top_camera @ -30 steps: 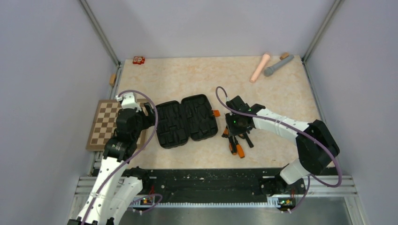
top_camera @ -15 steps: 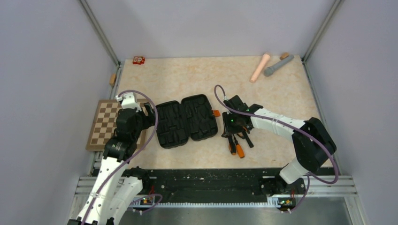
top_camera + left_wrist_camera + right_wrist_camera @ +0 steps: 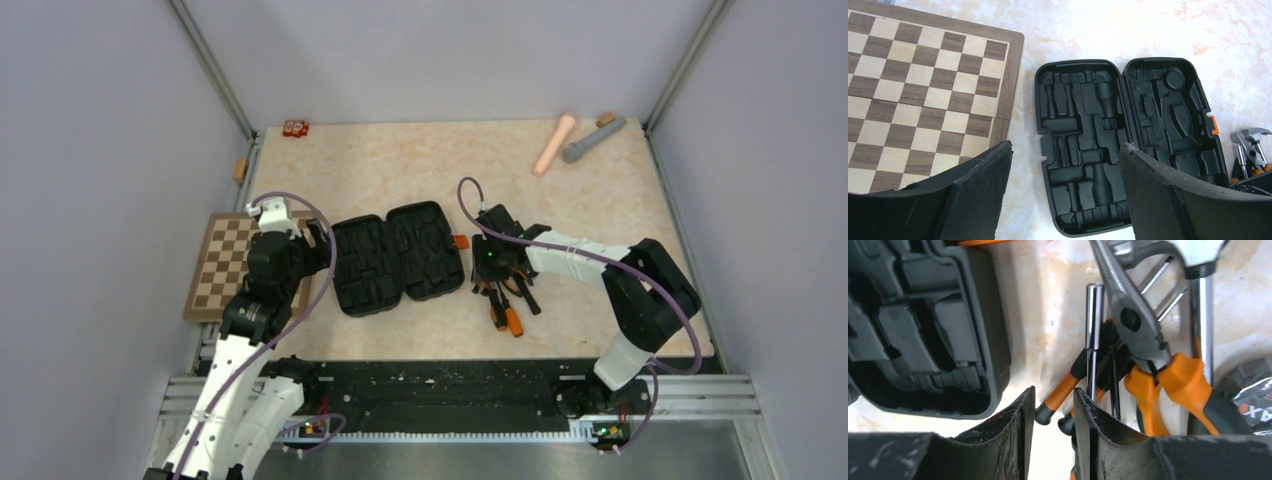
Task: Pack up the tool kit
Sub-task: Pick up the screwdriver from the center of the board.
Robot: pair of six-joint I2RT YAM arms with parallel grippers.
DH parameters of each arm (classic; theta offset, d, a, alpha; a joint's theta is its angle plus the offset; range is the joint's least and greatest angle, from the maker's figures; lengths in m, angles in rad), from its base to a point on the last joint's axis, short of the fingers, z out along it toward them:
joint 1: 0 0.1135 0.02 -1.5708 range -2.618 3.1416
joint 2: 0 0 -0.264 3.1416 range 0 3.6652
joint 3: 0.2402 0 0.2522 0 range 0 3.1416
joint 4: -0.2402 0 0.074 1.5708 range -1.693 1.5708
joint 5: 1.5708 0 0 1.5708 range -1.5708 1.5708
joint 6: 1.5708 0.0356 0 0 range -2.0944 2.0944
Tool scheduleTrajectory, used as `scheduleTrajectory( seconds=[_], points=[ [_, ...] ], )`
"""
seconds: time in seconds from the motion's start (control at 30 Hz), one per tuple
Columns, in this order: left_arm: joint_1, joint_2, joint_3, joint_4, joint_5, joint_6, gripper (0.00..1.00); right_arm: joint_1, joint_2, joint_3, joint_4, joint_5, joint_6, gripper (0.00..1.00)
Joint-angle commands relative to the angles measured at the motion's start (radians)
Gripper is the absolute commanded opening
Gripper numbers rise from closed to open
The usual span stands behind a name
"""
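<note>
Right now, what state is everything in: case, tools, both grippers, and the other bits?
tool case: open flat, slots empty.
pliers, screwdrivers: loose in a pile right of the case, unpacked.
left gripper: open, empty, above the case.
right gripper: jaws narrow, low over the tools; grip unclear.
chessboard: lying flat beside the case.
pink cylinder, grey cylinder: lying down, far right corner.

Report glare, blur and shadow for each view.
Top external: even, soft light on the table, everything sharp, shadows faint. Left wrist: case and chessboard crisp, table at top right nearly washed out. Right wrist: strong glare on the pliers and screwdriver shaft, case edge looks slightly soft, fingers dark in the foreground.
</note>
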Motion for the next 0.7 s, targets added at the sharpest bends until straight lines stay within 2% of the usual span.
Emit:
scheduleTrajectory(
  seconds=[0.0,0.17,0.43,0.57,0.67],
  points=[
    [-0.003,-0.007,-0.008,0.032,-0.009,0.015,0.83,-0.034,0.006,-0.042,-0.005,0.098,0.035,0.35],
    [-0.002,-0.007,-0.007,0.033,-0.010,0.015,0.83,-0.038,0.007,-0.032,-0.050,0.145,0.025,0.38],
    [-0.002,-0.008,-0.009,0.032,-0.011,0.016,0.83,-0.039,0.047,-0.002,-0.057,0.134,0.005,0.39],
    [-0.002,-0.010,-0.008,0.033,-0.010,0.016,0.83,-0.027,0.109,0.023,-0.064,0.151,-0.003,0.37],
    [-0.002,-0.011,-0.008,0.032,-0.010,0.018,0.83,-0.014,0.149,0.036,-0.076,0.178,-0.009,0.31]
  ],
)
